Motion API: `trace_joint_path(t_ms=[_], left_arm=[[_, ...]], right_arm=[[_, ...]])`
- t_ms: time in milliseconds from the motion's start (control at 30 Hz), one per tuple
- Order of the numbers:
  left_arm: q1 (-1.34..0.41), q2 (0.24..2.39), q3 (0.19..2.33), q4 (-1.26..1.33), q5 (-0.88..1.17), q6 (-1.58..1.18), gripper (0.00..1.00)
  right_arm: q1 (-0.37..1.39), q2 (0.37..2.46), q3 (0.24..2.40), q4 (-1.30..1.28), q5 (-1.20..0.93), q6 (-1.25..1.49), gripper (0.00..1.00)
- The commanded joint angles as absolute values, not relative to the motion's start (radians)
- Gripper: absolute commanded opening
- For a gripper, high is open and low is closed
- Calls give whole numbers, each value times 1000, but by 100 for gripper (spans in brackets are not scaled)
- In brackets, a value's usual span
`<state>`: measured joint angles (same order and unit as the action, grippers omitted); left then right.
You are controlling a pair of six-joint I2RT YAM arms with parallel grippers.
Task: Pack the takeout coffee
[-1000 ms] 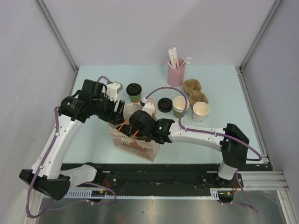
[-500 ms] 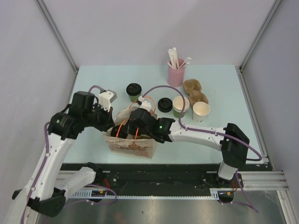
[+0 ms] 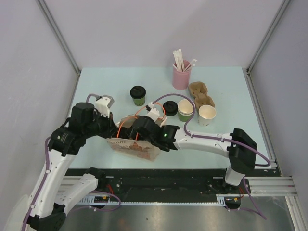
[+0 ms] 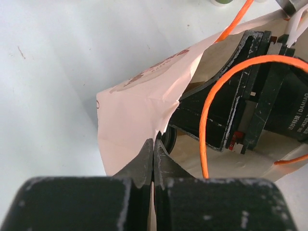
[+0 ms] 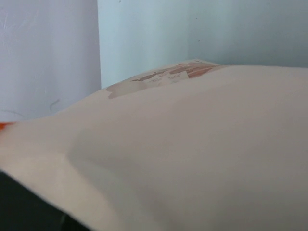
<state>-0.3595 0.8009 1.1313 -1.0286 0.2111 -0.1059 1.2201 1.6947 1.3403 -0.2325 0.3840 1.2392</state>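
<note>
While the lidded green cup [image 3: 138, 95] is standing at upper centre of the table [image 3: 231, 82], with the lidless green cup [image 3: 185, 110] and white cup [image 3: 207, 114] sitting to its right, the left gripper [image 4: 154, 144] is pinching the paper bag [image 4: 130, 106] edge, jaws together on it. The right gripper [image 4: 243, 96] is reaching inside the bag; I cannot tell its jaw gap.

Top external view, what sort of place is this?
Probably a lab test cell staged as a coffee counter: grey walls enclose the table, the left arm and right arm are bolted at its near edge, and props like the pink cup of straws stand on it.
</note>
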Motion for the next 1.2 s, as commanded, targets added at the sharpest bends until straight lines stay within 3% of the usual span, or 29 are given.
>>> trace_joint_path(t_ms=[0, 233, 433, 567, 833, 900, 1167], left_arm=[[-356, 813, 1129, -996, 157, -147, 0], [-356, 839, 1158, -996, 78, -138, 0], [-356, 857, 1186, -996, 46, -138, 0], [-356, 862, 1198, -996, 61, -133, 0], [-354, 861, 1200, -994, 49, -104, 0], [-356, 868, 1204, -996, 45, -97, 0], [-356, 888, 1224, -994, 35, -66, 0]], right_arm=[[1212, 1743, 1324, -270, 405, 1312, 0], [1198, 1769, 1321, -383, 351, 1284, 1], [1198, 1810, 1321, -463, 247, 1316, 7], [1193, 1802, 1321, -508, 233, 1332, 34], [1166, 1698, 1393, -540, 321, 1253, 52], [1163, 1686, 1420, -543, 336, 1244, 61], [1193, 1693, 1555, -581, 356, 1134, 73]])
